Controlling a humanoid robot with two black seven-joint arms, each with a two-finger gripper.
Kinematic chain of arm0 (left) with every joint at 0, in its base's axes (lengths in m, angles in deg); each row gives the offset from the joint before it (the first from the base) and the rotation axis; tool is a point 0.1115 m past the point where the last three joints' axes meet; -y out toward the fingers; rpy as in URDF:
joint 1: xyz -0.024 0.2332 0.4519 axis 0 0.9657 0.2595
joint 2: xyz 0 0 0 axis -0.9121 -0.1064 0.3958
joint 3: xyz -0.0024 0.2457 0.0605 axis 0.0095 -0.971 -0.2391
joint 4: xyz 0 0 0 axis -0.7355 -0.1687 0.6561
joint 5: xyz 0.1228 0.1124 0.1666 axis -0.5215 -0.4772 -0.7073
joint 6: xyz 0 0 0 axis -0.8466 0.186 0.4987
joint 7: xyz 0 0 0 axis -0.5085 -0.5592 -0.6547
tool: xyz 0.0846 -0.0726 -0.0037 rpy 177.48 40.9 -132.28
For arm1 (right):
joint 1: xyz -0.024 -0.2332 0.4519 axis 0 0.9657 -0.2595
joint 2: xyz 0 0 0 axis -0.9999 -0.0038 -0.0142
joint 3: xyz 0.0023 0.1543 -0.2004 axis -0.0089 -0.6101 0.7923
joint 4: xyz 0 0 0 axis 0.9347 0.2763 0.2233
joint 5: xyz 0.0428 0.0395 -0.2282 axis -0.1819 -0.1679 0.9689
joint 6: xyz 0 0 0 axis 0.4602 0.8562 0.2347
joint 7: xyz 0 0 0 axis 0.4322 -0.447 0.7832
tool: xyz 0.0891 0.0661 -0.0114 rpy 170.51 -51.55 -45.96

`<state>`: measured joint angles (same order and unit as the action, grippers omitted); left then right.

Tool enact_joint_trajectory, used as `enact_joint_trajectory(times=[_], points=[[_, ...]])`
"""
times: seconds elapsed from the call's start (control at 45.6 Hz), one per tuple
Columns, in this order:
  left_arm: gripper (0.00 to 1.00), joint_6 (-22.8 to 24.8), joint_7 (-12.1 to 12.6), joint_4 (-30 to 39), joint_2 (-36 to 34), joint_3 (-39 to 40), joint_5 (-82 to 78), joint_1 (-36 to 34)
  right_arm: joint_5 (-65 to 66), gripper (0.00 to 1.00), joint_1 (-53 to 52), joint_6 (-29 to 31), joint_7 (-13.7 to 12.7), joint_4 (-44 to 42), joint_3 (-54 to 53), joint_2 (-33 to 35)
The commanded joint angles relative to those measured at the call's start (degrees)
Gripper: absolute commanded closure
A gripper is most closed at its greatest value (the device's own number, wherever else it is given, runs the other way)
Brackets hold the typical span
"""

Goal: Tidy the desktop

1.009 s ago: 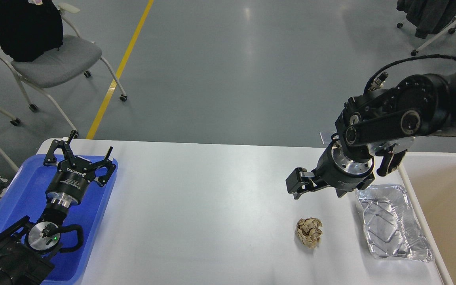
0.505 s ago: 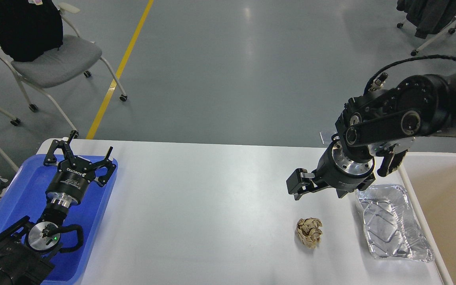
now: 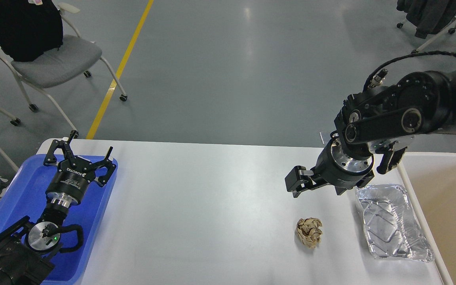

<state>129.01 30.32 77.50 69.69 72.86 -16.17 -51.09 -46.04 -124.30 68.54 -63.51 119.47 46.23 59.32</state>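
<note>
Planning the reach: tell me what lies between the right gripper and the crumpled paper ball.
Nothing: in the head view only bare white desktop separates the right gripper from the crumpled paper ball. The foil tray lies off to the side.

Glossy white desktop (image 3: 212,206), crinkled shiny foil tray (image 3: 390,223), crumpled matt paper ball (image 3: 309,232), smooth blue plastic tray (image 3: 18,190).

Bright, even overhead light. Soft glare streaks on grey floor (image 3: 247,23) and a mild sheen on the desktop (image 3: 212,206). Foil tray (image 3: 390,223) glints. Short soft shadows under objects. Sharp focus, no motion blur.
</note>
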Motion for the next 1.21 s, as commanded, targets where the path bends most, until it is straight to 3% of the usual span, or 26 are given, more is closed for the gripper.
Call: enact_joint_trajectory(times=[0.0,0.307,0.592,0.812,1.009,1.185], points=[[0.01,0.0,0.0,0.0,0.0,0.0,0.0,0.0,0.1,0.0,-0.8,1.3,0.0,0.0,-0.2,1.3],[0.01,0.0,0.0,0.0,0.0,0.0,0.0,0.0,4.4,0.0,-0.6,1.6,0.0,0.0,0.6,6.8],[0.01,0.0,0.0,0.0,0.0,0.0,0.0,0.0,17.7,0.0,2.8,1.0,0.0,-0.7,7.2,17.6],[0.01,0.0,0.0,0.0,0.0,0.0,0.0,0.0,27.3,0.0,9.0,0.9,0.0,-5.6,7.5,28.7],[0.01,0.0,0.0,0.0,0.0,0.0,0.0,0.0,32.4,0.0,14.2,1.3,0.0,-10.7,4.5,35.1],[0.01,0.0,0.0,0.0,0.0,0.0,0.0,0.0,38.6,0.0,25.9,1.1,0.1,-18.0,-3.6,38.3]])
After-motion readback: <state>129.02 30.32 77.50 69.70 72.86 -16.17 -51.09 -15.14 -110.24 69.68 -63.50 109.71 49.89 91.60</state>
